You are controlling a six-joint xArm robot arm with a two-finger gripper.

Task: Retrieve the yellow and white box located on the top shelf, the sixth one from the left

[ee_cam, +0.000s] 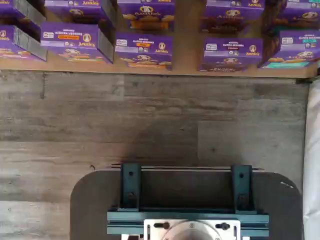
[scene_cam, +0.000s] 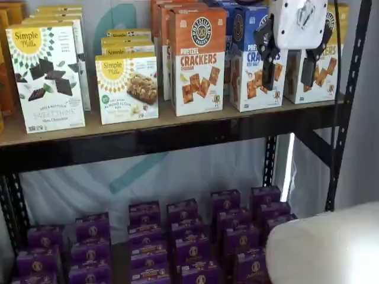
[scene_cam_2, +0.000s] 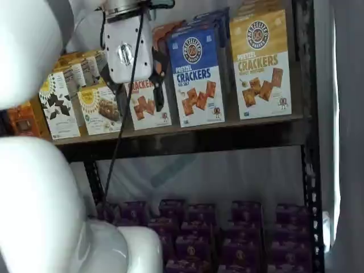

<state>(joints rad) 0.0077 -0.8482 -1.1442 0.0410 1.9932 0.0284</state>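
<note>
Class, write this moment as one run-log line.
tool: open, empty | position: in front of top shelf | yellow box: upright, untouched | phase: approach

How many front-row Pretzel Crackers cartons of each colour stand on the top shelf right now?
Orange carton: 1
Blue carton: 1
Yellow carton: 1
Total: 3

"PRETZEL CRACKERS" on the yellow and white box (scene_cam_2: 261,63), same on blue carton (scene_cam_2: 196,77) and orange carton (scene_cam: 199,62), "Simple Mills" on white box (scene_cam: 46,77), "Annie's" on purple boxes (ee_cam: 144,50).
</note>
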